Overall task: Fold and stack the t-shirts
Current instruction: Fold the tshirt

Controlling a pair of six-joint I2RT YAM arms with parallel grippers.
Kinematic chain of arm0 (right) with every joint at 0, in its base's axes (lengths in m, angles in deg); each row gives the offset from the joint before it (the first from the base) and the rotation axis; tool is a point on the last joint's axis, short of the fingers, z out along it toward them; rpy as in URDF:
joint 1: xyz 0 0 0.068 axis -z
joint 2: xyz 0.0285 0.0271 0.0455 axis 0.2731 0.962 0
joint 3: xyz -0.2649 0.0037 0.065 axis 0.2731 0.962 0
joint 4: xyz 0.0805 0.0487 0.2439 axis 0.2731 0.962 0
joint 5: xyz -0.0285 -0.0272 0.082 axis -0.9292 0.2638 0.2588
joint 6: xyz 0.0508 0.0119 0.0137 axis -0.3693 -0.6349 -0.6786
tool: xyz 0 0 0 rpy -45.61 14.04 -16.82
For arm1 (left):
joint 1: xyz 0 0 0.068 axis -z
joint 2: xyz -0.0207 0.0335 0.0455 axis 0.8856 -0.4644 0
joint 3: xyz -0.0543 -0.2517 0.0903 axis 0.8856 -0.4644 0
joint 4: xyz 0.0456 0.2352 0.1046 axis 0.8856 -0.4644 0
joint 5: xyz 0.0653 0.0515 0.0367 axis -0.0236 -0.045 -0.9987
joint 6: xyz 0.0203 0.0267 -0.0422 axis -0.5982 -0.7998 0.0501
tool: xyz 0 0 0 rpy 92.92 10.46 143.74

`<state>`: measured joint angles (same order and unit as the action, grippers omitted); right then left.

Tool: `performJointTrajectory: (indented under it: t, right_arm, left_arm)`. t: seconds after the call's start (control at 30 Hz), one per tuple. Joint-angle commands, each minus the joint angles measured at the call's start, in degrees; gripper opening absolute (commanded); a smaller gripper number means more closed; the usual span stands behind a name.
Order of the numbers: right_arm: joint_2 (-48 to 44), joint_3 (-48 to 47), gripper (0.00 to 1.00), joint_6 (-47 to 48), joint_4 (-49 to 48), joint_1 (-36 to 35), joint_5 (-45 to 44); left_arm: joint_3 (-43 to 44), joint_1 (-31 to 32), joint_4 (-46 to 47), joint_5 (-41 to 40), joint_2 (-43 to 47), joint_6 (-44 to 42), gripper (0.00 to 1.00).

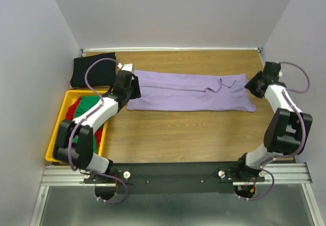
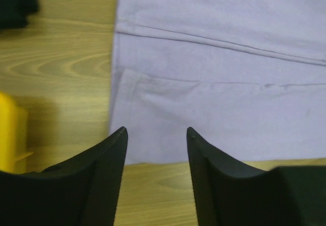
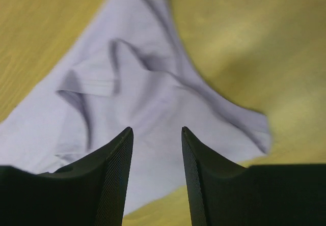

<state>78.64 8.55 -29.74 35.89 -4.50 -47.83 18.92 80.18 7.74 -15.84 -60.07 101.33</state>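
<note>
The lavender t-shirt [image 1: 191,91] is lying as a long folded strip across the upper middle of the frame. The left gripper [image 2: 155,132] is hanging over its left end and the right gripper [image 3: 157,130] over its right (both jaws partly apart, gripping nothing).

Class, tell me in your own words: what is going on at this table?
The lavender t-shirt lies folded into a long strip across the table. The left gripper and right gripper hover open over its two ends, holding nothing. A folded black t-shirt lies at the far left; the green t-shirt and red t-shirt sit in the yellow crate.
</note>
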Motion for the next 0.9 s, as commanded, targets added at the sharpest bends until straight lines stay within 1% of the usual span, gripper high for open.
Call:
performJointTrajectory:
  t: [0.0, 0.07, 0.1, 0.13, 0.17, 0.27, 0.37, 0.43, 0.47, 0.5, 0.57, 0.67, 0.77, 0.8, 0.83, 0.87]
  right_arm:
    - [-2.02, 10.78, 0.48, -3.32, -8.85, 5.24, 11.41]
    - [-2.11, 15.68, 0.45, -5.51, -13.41, 7.44, 15.35]
    - [-1.76, 17.11, 0.44, -6.65, -16.3, 10.15, 16.77]
    - [-0.8, 19.65, 0.43, -8.23, -17.81, 11.48, 19.83]
    - [-0.27, 20.63, 0.42, -8.77, -20.35, 13.76, 21.17]
    - [1.57, 22.48, 0.42, -9.04, -21.86, 15.8, 22.23]
    - [1.84, 24.76, 0.42, -9.39, -21.87, 19.22, 20.83]
    - [1.14, 26.78, 0.42, -10.35, -21.95, 20.81, 19.78]
    - [-0.34, 27.49, 0.42, -11.14, -21.87, 22.03, 19.34]
    - [-0.35, 28.19, 0.42, -11.32, -21.87, 22.04, 18.81]
    - [-3.59, 29.33, 0.42, -9.76, -21.08, 22.31, 17.23]
    - [-8.25, 29.34, 0.41, -8.42, -19.84, 22.31, 19.41]
    - [-12.9, 28.03, 0.42, -8.42, -19.84, 20.91, 22.57]
    - [-13.71, 27.5, 0.42, -8.6, -19.84, 20.03, 23.28]
    - [-14.41, 27.06, 0.42, -8.77, -20.45, 18.37, 24.16]
    - [-14.94, 26.71, 0.43, -9.3, -21.15, 17.31, 26.52]
  left_arm:
    - [6.22, 1.4, -2.61, 6.46, -8.33, 2.47, 0.5]
    - [9.37, 1.49, -4.01, 8.47, -13.32, 3.17, 0.45]
    - [10.18, 1.49, -4.72, 8.48, -14.83, 3.53, 0.39]
    - [11.49, 1.4, -5.16, 8.39, -17.55, 4.05, 0.38]
    - [12.02, 1.49, -5.86, 7.96, -18.79, 4.23, 0.34]
    - [12.64, 1.4, -6.65, 7.69, -21.61, 5.11, 0.33]
    - [11.07, 0.53, -8.23, 7.16, -23.72, 6.07, 0.33]
    - [9.58, -0.27, -9.11, 7.16, -23.29, 7.39, 0.32]
    - [7.31, -0.96, -9.03, 4.81, -21.72, 8.18, 0.32]
    - [5.89, -0.97, -9.03, 4.53, -20.57, 8.19, 0.32]
    - [2.12, -1.76, -9.12, 3.82, -17.24, 8.8, 0.32]
    - [-0.62, -1.85, -9.91, 1.19, -13.46, 9.06, 0.32]
    - [-1.68, -1.76, -9.38, -0.22, -5.39, 9.5, 0.5]
    - [-1.51, -1.59, -9.29, -0.57, -3.7, 9.59, 0.55]
    - [-1.07, -1.5, -9.12, -1.36, -1.95, 9.59, 0.63]
    - [-0.72, -1.15, -9.03, -1.54, -0.54, 9.42, 0.68]
